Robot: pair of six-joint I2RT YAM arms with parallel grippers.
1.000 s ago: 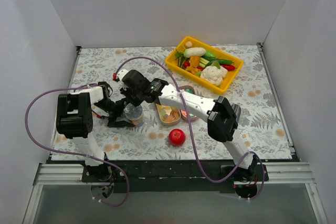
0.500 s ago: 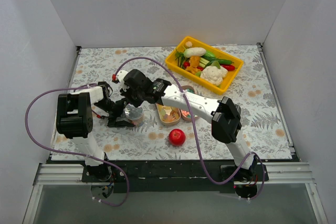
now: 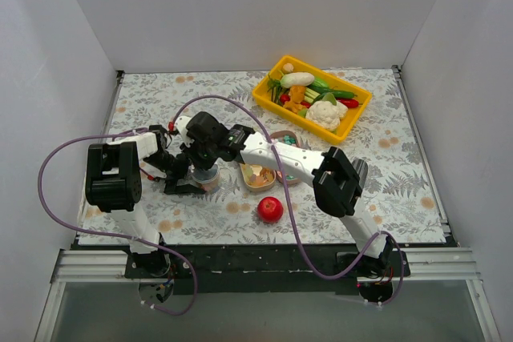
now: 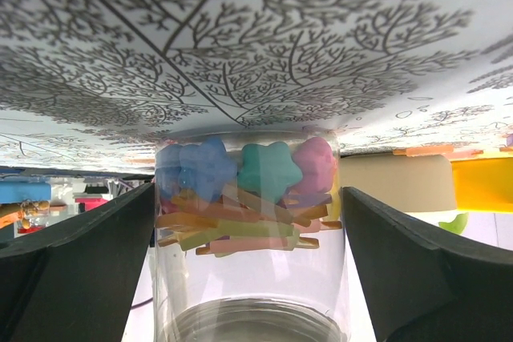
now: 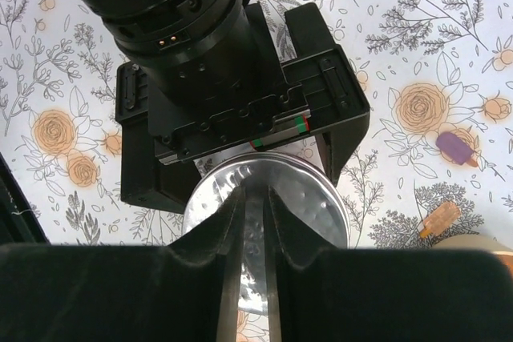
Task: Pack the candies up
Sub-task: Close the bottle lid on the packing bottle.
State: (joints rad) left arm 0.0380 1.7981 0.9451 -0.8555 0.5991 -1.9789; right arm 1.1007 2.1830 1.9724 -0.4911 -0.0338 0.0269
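My left gripper (image 3: 200,182) is wide open around a clear jar (image 3: 211,179) standing on the table; in the left wrist view its two fingers (image 4: 96,262) stand on either side of the jar (image 4: 248,302). Coloured star and stick candies (image 4: 240,178) lie inside. My right gripper (image 3: 203,164) hangs at a slant over the jar with its fingers nearly together; their tips (image 5: 255,191) are on the jar's silver lid (image 5: 321,210). More candies (image 3: 258,174) fill a small beige bowl (image 3: 247,184) right of the jar. Two loose candies, purple (image 5: 455,148) and orange (image 5: 439,218), lie on the table.
A glossy red ball (image 3: 270,209) sits near the front edge. A yellow tray (image 3: 353,118) of toy vegetables stands at the back right. A second small dish (image 3: 286,140) is behind the bowl. The right arm spans the table's middle. White walls enclose three sides.
My right gripper has shifted slightly left and down over the jar, and its elbow has swung left. The left gripper and the jar have stayed put.
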